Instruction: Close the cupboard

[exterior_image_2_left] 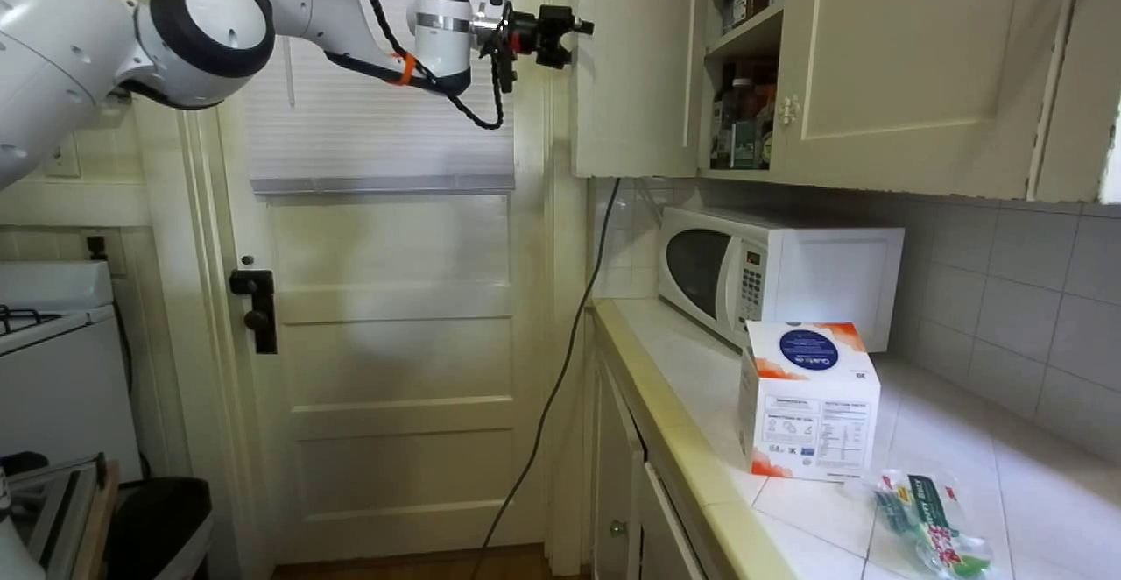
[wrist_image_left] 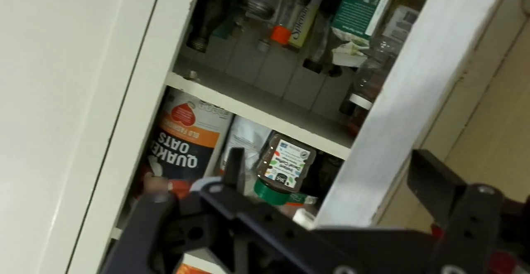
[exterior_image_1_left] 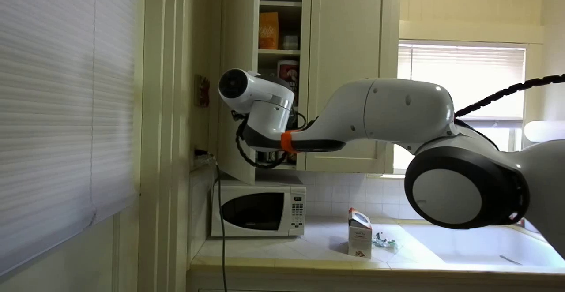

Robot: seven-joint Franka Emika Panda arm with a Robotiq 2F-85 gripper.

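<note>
At 12 o'clock in an exterior view, the tall cream cupboard (exterior_image_1_left: 305, 40) hangs above a tiled bench (exterior_image_1_left: 318, 245), its flat door (exterior_image_1_left: 240, 54) standing open on the 9 o'clock side, so that shelves (exterior_image_1_left: 280, 52) show inside, an orange packet (exterior_image_1_left: 268, 31) on one. A white robot arm (exterior_image_1_left: 406, 106) reaches in from 3 o'clock and crosses in front of the opening. In the wrist view the hand (wrist_image_left: 327, 156) is spread, its two dark fingers (wrist_image_left: 437, 187) wide apart at 7 and 4 o'clock, with the door's pale edge showing between them; whether they touch it cannot be told. Past the fingers, appearing upside down, are an oats canister (wrist_image_left: 182, 137) at 9 o'clock and a green-lidded coffee jar (wrist_image_left: 285, 164) at 5. In an exterior view, the bench carries a white microwave (exterior_image_1_left: 258, 212) at 6 o'clock and, at 5, a white-and-orange box (exterior_image_1_left: 359, 241) beside a crumpled plastic packet (exterior_image_1_left: 383, 241); a white sink (exterior_image_1_left: 468, 243) lies at 4.
</note>
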